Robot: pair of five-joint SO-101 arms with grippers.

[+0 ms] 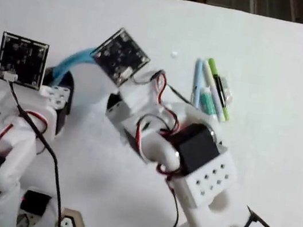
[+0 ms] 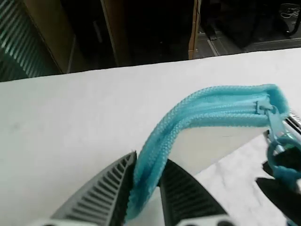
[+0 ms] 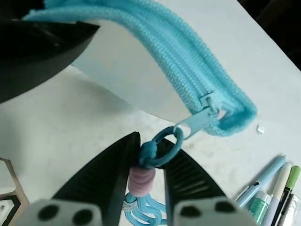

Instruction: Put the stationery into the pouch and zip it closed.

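Against the white counter point(image 1: 298, 68), a limp-looking light-blue fabric pouch point(image 2: 211, 110) seems best held as now: left pincer point(image 2: 146, 188) nipping its edge, right pincer point(image 3: 150, 165) clamping its ring pull point(image 3: 175, 133).

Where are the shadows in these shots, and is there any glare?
High view: table evenly bright, faint shadow under the arms, no glare. Left wrist view: room beyond the table dark. Right wrist view: pouch side shaded below its zipper.
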